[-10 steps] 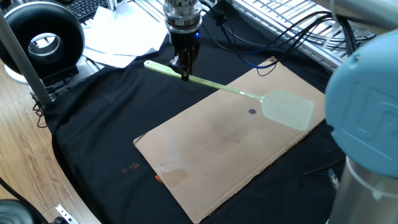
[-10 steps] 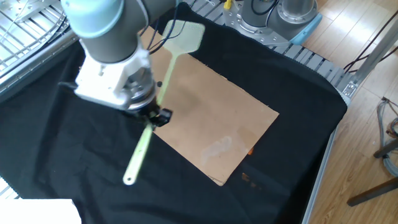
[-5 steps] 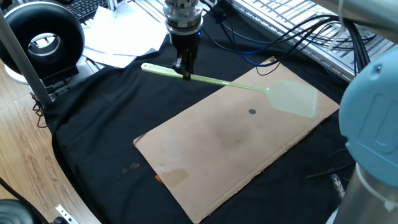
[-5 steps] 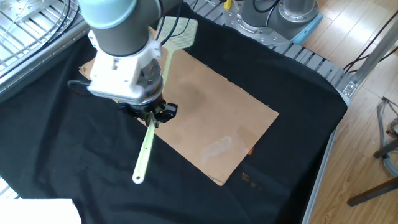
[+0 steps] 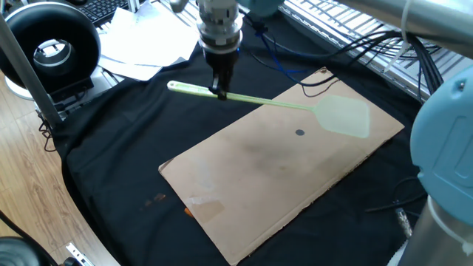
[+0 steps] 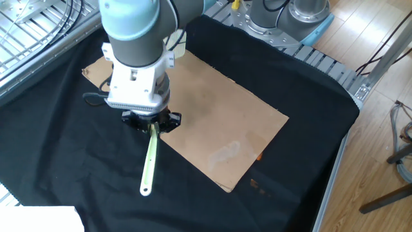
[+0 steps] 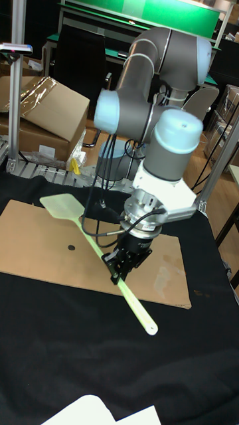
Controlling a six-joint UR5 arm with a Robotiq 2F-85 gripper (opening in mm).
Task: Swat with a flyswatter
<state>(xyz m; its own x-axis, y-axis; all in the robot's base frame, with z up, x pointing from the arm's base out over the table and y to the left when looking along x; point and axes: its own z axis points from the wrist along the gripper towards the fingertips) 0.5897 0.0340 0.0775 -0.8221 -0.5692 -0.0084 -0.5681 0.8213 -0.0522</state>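
The arm reaches down nearly vertical, and its tool [image 5: 219, 90] is clamped on the thin handle of the flyswatter [image 5: 281, 104], near the handle's free end. The pale green plastic flyswatter is lifted above a flat brown cardboard sheet [image 5: 259, 177]. Its square mesh head hangs over the sheet's far right part. Black cloth [image 5: 111, 170] covers the counter.

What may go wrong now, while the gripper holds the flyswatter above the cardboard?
1. The gripper pinches only the thin handle of the flyswatter, far from its head, so a hard swing may twist it in the grip or make it slip.
2. The small dark spot lies beside the raised head, not under it, so a straight downward swat could miss.
3. The cardboard lies loose on the black cloth; a strike may shift it.
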